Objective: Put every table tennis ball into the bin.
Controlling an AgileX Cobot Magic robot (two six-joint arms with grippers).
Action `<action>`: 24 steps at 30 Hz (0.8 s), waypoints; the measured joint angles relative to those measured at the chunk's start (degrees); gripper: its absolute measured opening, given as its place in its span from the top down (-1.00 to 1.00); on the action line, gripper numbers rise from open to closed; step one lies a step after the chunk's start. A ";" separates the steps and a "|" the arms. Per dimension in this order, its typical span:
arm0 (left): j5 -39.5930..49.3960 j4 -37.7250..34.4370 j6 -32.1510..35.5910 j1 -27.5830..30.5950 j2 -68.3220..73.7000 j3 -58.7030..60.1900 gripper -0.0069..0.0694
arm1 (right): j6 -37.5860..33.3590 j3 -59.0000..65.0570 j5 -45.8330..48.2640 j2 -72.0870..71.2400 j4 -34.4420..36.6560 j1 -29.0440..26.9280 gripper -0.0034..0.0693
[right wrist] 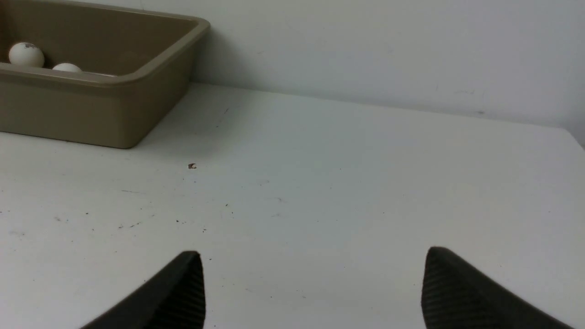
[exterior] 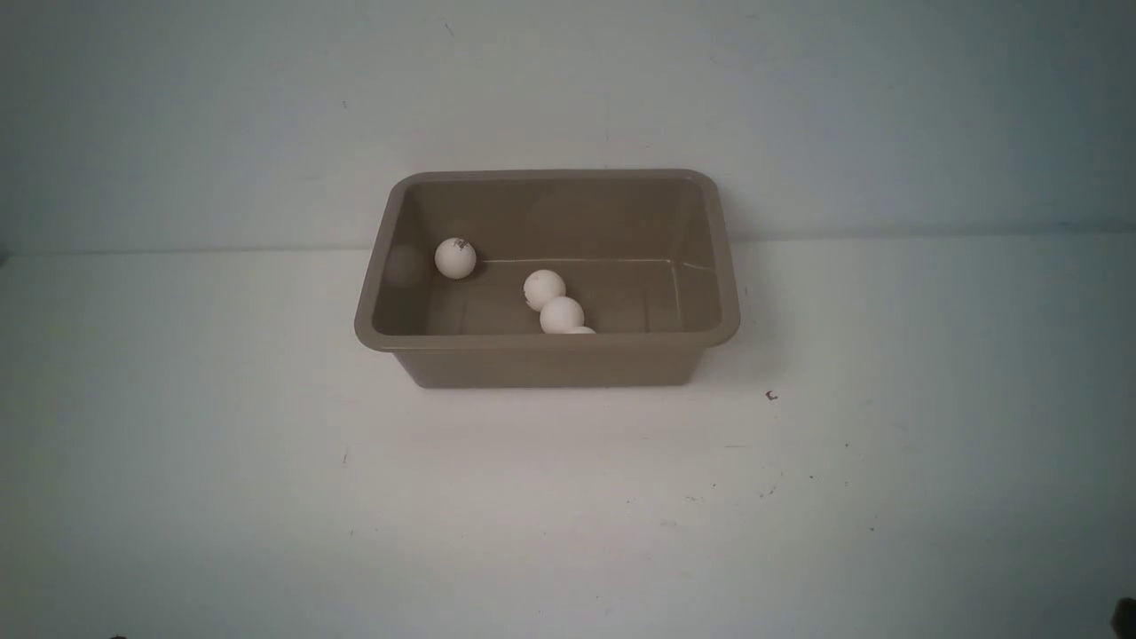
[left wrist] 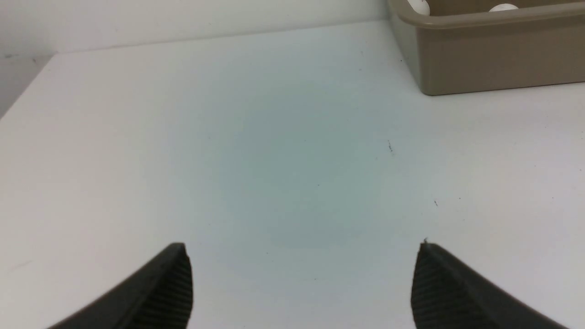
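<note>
The taupe bin [exterior: 546, 366] stands at the middle back of the white table. Inside it lie white table tennis balls: one with a dark logo [exterior: 455, 258] at the left, two touching near the middle [exterior: 544, 288] [exterior: 562, 314], and the top of another [exterior: 580, 330] just behind the near rim. The bin also shows in the left wrist view [left wrist: 493, 59] and in the right wrist view [right wrist: 91, 114], with balls inside [right wrist: 26, 54]. My left gripper [left wrist: 301, 249] is open and empty above bare table. My right gripper [right wrist: 313, 253] is open and empty above bare table. Both stand well short of the bin.
A tiny dark speck [exterior: 770, 396] lies on the table right of the bin, also seen in the right wrist view [right wrist: 192, 166]. A pale wall runs behind the table. The table's left edge [left wrist: 27, 91] shows in the left wrist view.
</note>
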 joint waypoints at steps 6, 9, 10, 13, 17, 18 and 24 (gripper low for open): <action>0.00 0.00 0.00 0.00 0.00 0.00 -0.71 | 0.00 0.00 0.00 0.00 0.00 0.00 -0.69; 0.00 0.00 0.00 0.00 0.00 0.00 -0.71 | 0.00 0.00 0.00 0.00 0.00 0.00 -0.69; 0.00 0.00 0.00 0.00 0.00 0.00 -0.71 | 0.00 0.00 0.00 0.00 0.00 0.00 -0.69; 0.00 0.00 0.00 0.00 0.00 0.00 -0.71 | 0.00 0.00 0.00 0.00 0.00 0.00 -0.69; 0.00 0.00 0.00 0.12 0.00 0.00 -0.71 | 0.00 0.00 0.00 0.00 0.00 0.00 -0.69; 0.00 0.00 0.00 0.65 0.00 0.00 -0.71 | 0.00 0.00 0.05 0.00 0.00 -0.06 -0.69; -0.05 -0.02 0.00 3.80 0.00 0.00 -0.71 | 0.00 0.00 0.05 0.00 0.00 -4.64 -0.69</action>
